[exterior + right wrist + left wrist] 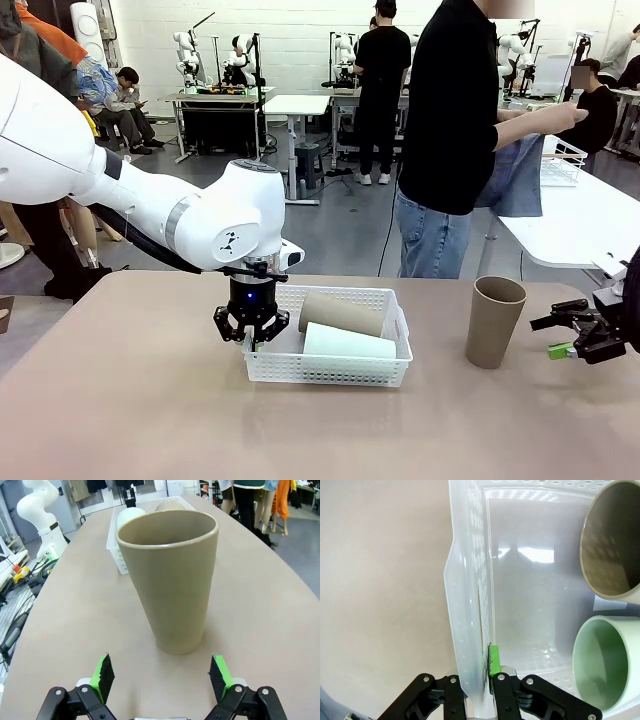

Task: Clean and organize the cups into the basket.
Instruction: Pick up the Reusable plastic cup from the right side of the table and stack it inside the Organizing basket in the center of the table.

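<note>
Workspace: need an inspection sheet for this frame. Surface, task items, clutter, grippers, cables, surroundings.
Surface: tan tabletop, no spills seen.
Job's things: white basket holds a tan cup and a mint cup, both on their sides; third tan cup stands upright on the table to the basket's right.
Clutter: nothing seen.
Grippers: left gripper clamped on the basket's left wall; right gripper open, facing the upright cup, not touching.
Cables: black cable runs along the left arm.
Surroundings: person at the far side holding a blue cloth; wire rack on a white table beyond.
</note>
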Robot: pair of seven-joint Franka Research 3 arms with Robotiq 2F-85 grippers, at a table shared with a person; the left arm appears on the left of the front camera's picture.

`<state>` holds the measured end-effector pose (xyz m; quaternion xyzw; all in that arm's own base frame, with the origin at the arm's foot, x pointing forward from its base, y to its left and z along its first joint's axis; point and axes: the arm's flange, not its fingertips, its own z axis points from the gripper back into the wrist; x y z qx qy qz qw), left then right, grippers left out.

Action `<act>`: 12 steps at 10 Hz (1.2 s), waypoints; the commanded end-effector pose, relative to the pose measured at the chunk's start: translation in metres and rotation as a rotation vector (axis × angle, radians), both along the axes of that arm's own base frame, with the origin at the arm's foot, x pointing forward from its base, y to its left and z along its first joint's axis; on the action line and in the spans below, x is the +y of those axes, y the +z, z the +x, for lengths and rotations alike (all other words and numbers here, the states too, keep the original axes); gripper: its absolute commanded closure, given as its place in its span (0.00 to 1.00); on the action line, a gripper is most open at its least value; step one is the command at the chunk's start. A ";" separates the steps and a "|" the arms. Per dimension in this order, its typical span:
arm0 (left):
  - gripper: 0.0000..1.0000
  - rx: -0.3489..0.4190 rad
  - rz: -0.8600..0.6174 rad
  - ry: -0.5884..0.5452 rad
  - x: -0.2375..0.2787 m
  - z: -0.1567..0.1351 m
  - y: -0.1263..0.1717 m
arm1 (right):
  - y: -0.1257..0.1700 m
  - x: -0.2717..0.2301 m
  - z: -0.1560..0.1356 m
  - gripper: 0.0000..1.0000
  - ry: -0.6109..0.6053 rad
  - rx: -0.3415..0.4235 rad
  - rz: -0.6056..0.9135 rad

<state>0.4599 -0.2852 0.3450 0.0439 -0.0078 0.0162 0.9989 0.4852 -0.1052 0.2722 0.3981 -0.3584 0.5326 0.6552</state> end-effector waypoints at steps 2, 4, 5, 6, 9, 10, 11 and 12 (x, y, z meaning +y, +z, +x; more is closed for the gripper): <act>1.00 0.002 0.001 -0.002 0.000 -0.001 0.001 | 0.005 -0.003 -0.004 0.00 -0.005 -0.004 0.004; 1.00 0.002 0.001 -0.002 0.000 -0.001 0.001 | 0.005 -0.003 -0.004 0.00 -0.005 -0.004 0.004; 1.00 0.002 0.001 -0.002 0.000 -0.001 0.001 | 0.005 -0.003 -0.004 0.00 -0.005 -0.004 0.004; 1.00 0.002 0.001 -0.002 0.000 -0.001 0.001 | 0.002 -0.004 -0.001 0.00 -0.006 -0.004 -0.002; 1.00 0.002 0.001 -0.002 0.000 -0.001 0.001 | -0.017 0.024 0.014 0.00 0.015 -0.045 -0.014; 1.00 0.002 0.001 -0.002 0.000 -0.001 0.001 | -0.021 0.034 0.016 0.00 0.018 -0.078 -0.036; 1.00 0.002 0.001 -0.002 0.000 -0.001 0.001 | -0.023 0.041 0.015 0.00 0.036 -0.086 -0.044; 1.00 0.002 0.001 -0.002 0.000 -0.001 0.001 | -0.023 0.046 0.016 0.00 0.038 -0.098 -0.039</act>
